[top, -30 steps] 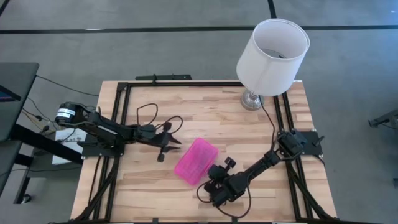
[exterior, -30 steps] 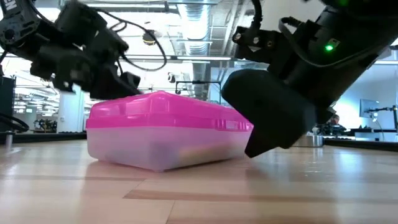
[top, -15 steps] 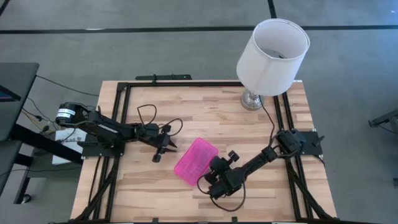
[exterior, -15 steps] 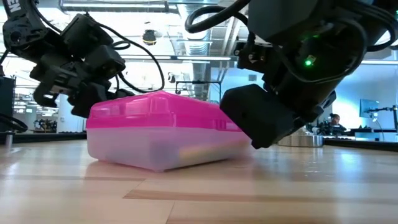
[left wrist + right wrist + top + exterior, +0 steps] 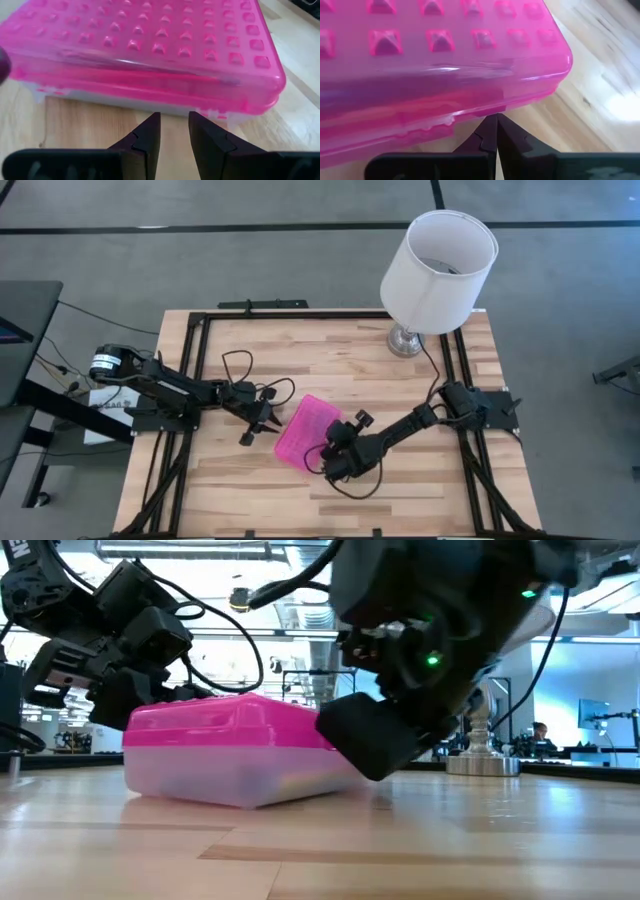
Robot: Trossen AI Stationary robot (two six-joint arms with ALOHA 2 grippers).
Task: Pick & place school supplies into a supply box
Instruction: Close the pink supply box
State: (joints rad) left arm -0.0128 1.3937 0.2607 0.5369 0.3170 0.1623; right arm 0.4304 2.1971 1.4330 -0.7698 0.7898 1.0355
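Observation:
The supply box (image 5: 308, 434), with a studded hot-pink lid and a clear base, lies shut and flat on the wooden table (image 5: 330, 360), slanted to its edges. The school supplies show only as a dim yellowish shape through the base (image 5: 300, 780). My right gripper (image 5: 493, 122) is shut and stands against the box's near-right long side. My left gripper (image 5: 174, 127) stands at the opposite long side, its fingers a little apart with nothing between them. Its tips are close to the clear base (image 5: 150, 107). My right gripper presses its shut fingertips (image 5: 490, 125) against the box's long side, just under the lid's rim (image 5: 492, 107) and some way from the corner. It comes slanting down from the table's right. The box rests flat on the table. My left gripper: I cannot tell whether its tips touch the box.
A lamp with a white shade (image 5: 438, 270) stands on a metal foot (image 5: 405, 340) at the far right corner; its cord runs down the right side. Black frame rails (image 5: 195, 380) border the table. Bare wood lies between the box and the far rail.
My right gripper has gone toward the table's far side and a little left, still shut, and has pushed the box before it. The box has slid along the table toward my left gripper, staying flat. My left gripper has tipped further down in place.

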